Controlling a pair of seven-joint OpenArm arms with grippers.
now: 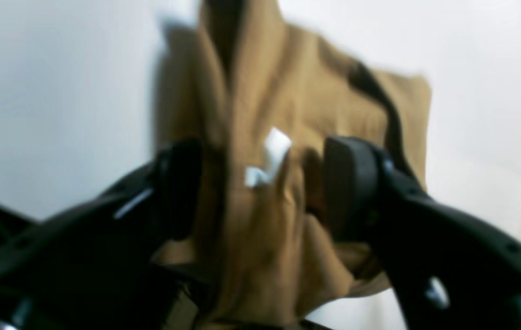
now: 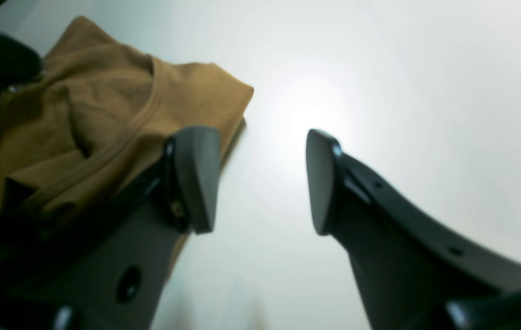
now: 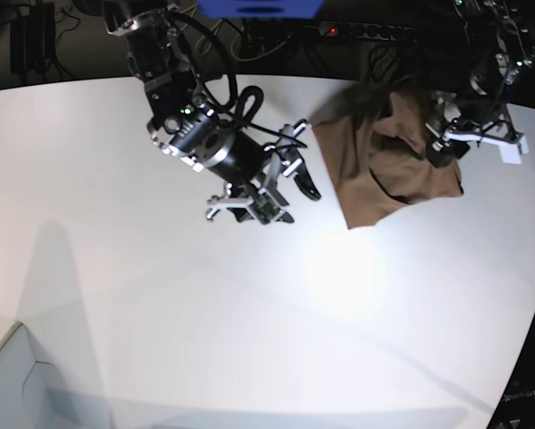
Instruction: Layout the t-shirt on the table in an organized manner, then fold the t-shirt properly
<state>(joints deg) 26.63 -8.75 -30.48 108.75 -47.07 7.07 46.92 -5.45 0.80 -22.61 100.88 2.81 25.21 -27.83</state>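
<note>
The tan-brown t-shirt (image 3: 383,170) lies crumpled in a heap at the back right of the white table (image 3: 249,313). My left gripper (image 3: 446,143) hangs over the heap's right side. In the left wrist view its jaws (image 1: 265,188) stand wide apart, open, with the shirt (image 1: 288,91) and its small white label (image 1: 272,153) showing between the fingers. My right gripper (image 3: 292,198) hovers left of the shirt. In the right wrist view it is open (image 2: 263,181) over bare table (image 2: 402,91), with the shirt (image 2: 104,114) off to its left.
A pale grey box corner (image 3: 8,384) sits at the front left. The table's curved edge (image 3: 526,331) runs down the right side. Cables and a power strip (image 3: 374,31) lie behind the table's back edge.
</note>
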